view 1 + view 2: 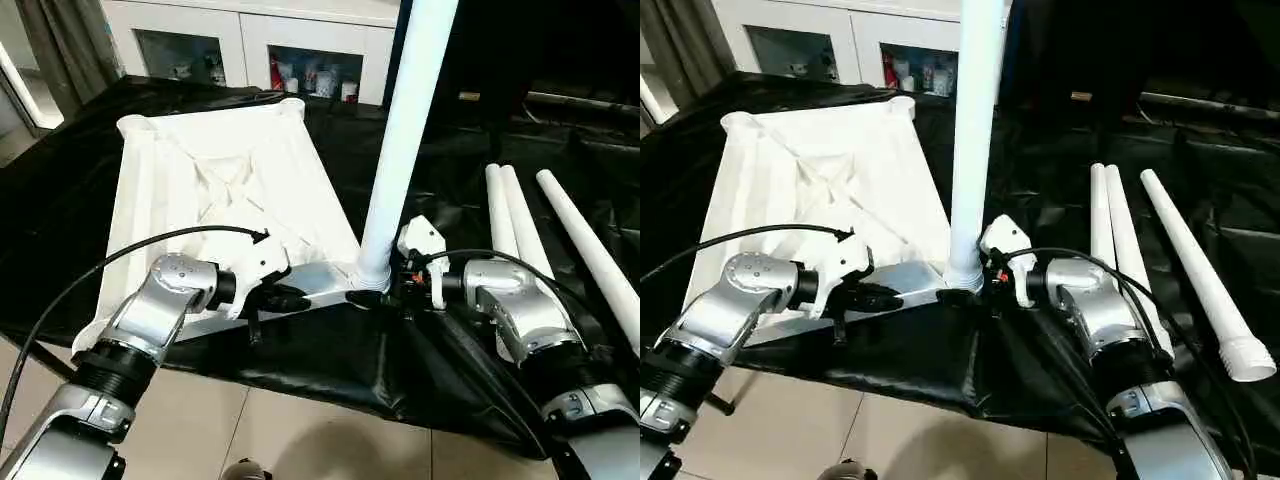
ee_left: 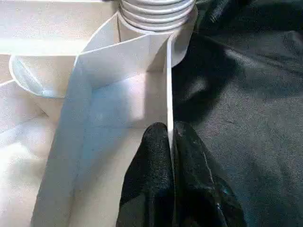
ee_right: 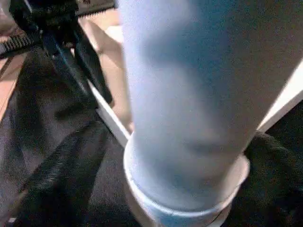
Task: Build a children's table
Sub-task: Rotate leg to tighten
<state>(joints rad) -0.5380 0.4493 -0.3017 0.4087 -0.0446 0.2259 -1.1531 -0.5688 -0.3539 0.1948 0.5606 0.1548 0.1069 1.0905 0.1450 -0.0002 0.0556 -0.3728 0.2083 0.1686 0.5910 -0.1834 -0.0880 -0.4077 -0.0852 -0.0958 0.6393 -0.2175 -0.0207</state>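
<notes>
— On the black-draped work table [image 1: 330, 370], what is seen?
— An upside-down tabletop [image 1: 230, 190], rim pinched by the left gripper [image 2: 170, 142]. At three o'clock, three legs [image 1: 1140, 240] are laid. The right gripper [image 1: 408, 275] is at the base of the upright leg. Cupboards [image 1: 250, 40] are seen at twelve.

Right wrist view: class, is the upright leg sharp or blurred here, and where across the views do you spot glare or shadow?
Right wrist view: the upright leg sits very close and is blurred. Left eye view: glare streaks on the black drape. Left wrist view: the left gripper's fingers pinch the tabletop rim, bluish shadow inside it.
</notes>
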